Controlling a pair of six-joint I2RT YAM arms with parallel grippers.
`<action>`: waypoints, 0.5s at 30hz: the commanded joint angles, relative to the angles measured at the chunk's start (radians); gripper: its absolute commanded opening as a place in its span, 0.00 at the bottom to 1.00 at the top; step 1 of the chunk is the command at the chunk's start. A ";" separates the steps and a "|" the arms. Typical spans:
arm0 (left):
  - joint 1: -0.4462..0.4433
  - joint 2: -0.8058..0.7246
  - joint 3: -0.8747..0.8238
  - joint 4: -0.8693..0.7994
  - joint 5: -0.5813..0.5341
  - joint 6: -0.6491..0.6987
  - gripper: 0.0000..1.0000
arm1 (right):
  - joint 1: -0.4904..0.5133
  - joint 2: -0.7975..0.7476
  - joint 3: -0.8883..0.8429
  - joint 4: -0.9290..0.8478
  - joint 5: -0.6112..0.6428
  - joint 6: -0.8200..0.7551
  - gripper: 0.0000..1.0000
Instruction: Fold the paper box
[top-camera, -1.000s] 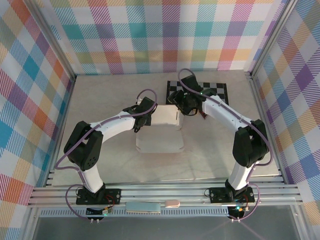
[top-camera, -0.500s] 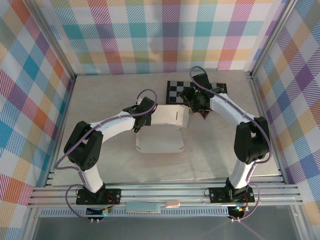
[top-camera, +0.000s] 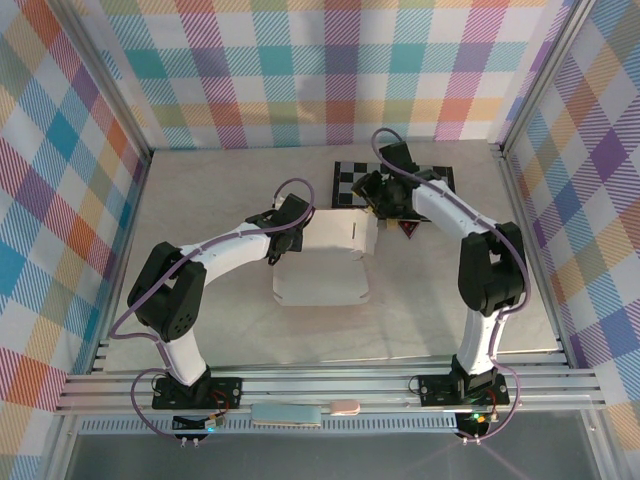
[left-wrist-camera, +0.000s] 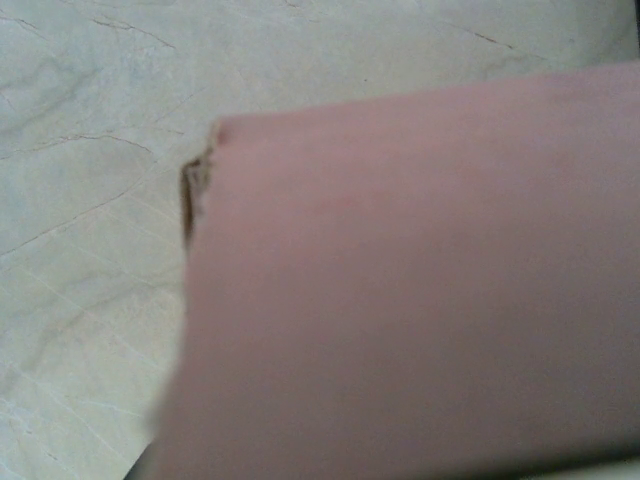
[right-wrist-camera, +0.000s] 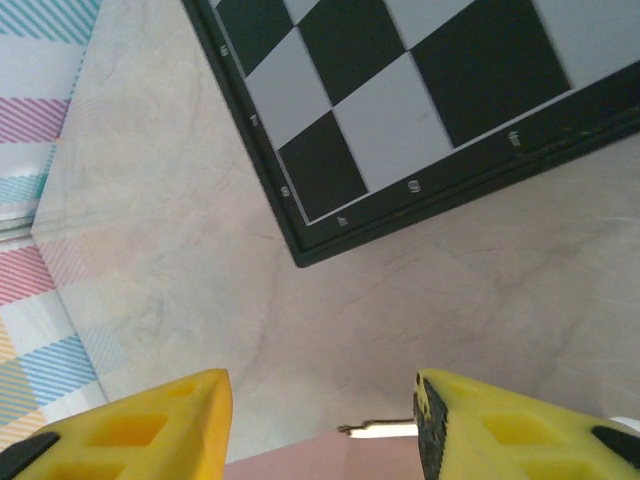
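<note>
The pale pink paper box (top-camera: 322, 283) lies mid-table, its near panel flat and its far panel (top-camera: 338, 232) raised. My left gripper (top-camera: 287, 232) sits at the raised panel's left edge. In the left wrist view the blurred pink cardboard (left-wrist-camera: 420, 300) covers the jaws, and the gripper is shut on it. My right gripper (top-camera: 376, 203) hovers at the box's far right corner, by the near edge of the board. Its yellow fingers (right-wrist-camera: 150, 425) stand apart; the right gripper (right-wrist-camera: 322, 390) is open above a pink corner of the box (right-wrist-camera: 330, 462) and touches nothing.
The black-and-grey chequered board (top-camera: 435, 180) lies at the back right, its corner (right-wrist-camera: 400, 110) just beyond my right fingers. Plaid walls and aluminium posts ring the table. A pale blue bar (top-camera: 285, 415) and a pink piece (top-camera: 343, 407) rest on the front rail.
My right gripper has drawn back from over the box's far right part toward the chequered board. The box's right side flap now shows wider. The left arm has not moved.
</note>
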 joint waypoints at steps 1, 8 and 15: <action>0.007 -0.021 -0.003 -0.029 -0.002 0.026 0.00 | 0.008 0.005 0.019 0.018 -0.063 -0.002 0.50; 0.007 -0.020 -0.003 -0.028 -0.002 0.022 0.00 | 0.014 -0.062 -0.075 0.044 -0.070 0.034 0.47; 0.007 -0.016 0.001 -0.028 0.000 0.015 0.00 | 0.030 -0.077 -0.087 0.016 -0.050 0.042 0.41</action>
